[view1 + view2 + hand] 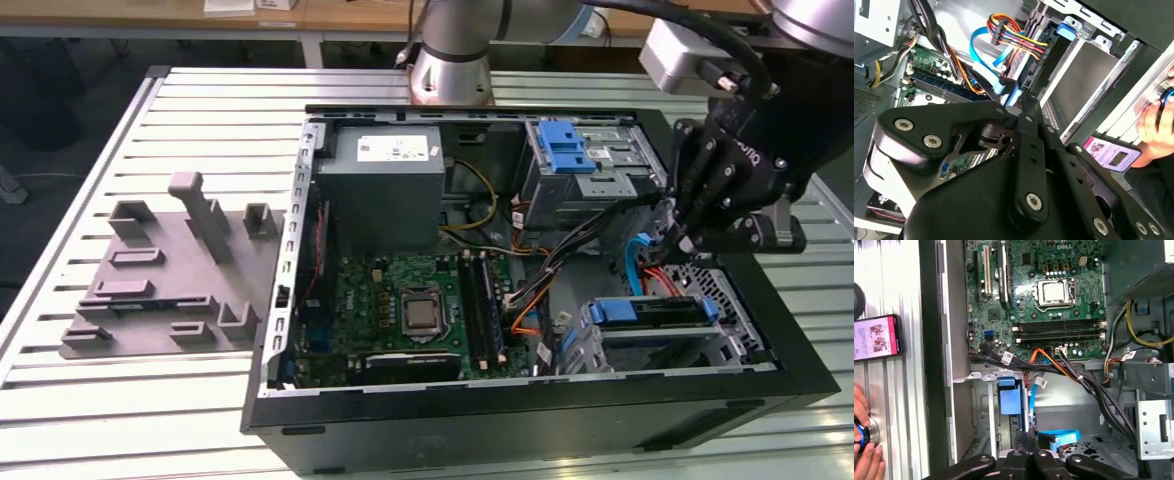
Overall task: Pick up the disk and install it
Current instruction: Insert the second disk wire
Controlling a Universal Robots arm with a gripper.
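Note:
The disk [650, 312] sits on edge in the lower drive cage of the open computer case [534, 400], its blue frame facing up. In the first wrist view the disk [1009, 401] shows as a pale blue strip inside the cage. My gripper [686, 243] hangs just beyond the cage, over the blue data cable [633, 262], fingers pointing down and shut with nothing seen between them. In the first wrist view the gripper [1027, 456] stands beside the cage, a short way from the disk. The second wrist view shows the gripper [1024, 100] from behind its black linkage.
A motherboard [414, 310], a grey power supply [387, 190] and an upper bay with a blue latch [567, 148] fill the case. Cable bundles [1074, 372] cross near the cage. A grey fixture plate [160, 280] lies on the slotted table. A hand [864, 452] and a phone [876, 337] rest outside the case.

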